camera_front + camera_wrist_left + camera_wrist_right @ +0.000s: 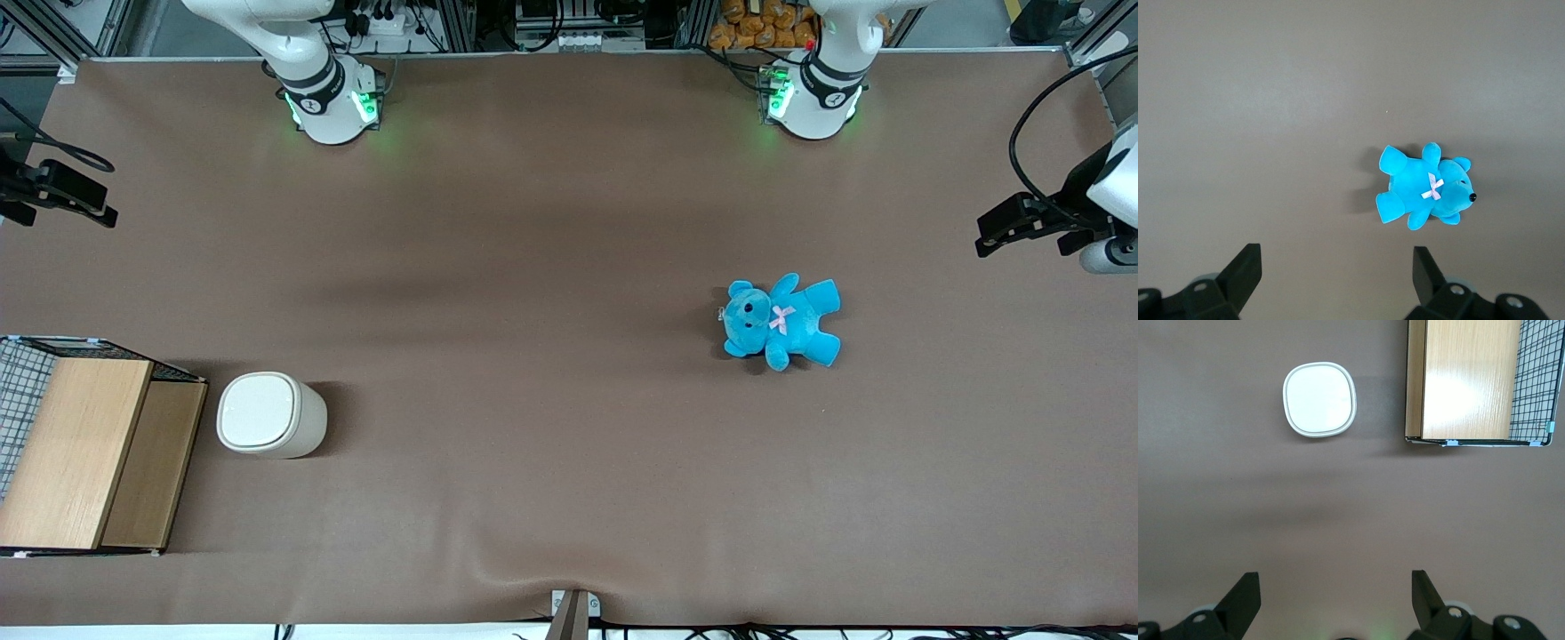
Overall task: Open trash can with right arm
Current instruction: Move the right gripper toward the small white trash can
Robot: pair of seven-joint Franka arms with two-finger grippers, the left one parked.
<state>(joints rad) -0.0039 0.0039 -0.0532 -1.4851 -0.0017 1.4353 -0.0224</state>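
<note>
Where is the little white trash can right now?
The trash can stands on the table beside the wooden-topped wire crate, toward the working arm's end; the open gripper is high above, apart from it.

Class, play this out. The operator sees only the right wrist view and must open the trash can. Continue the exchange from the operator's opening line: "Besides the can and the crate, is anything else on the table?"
Observer: Yes. A blue teddy bear lies toward the parked arm's end of the table, well away from the trash can.
Operator: I see only the lid. Is the can upright?
Observer: Yes. The front view shows its cream side wall under the closed lid, standing beside the wire crate.
Operator: Where is my pincer relative to the can?
Observer: The pincer, open, hangs at the working arm's end of the table, farther from the front camera than the can.
</note>
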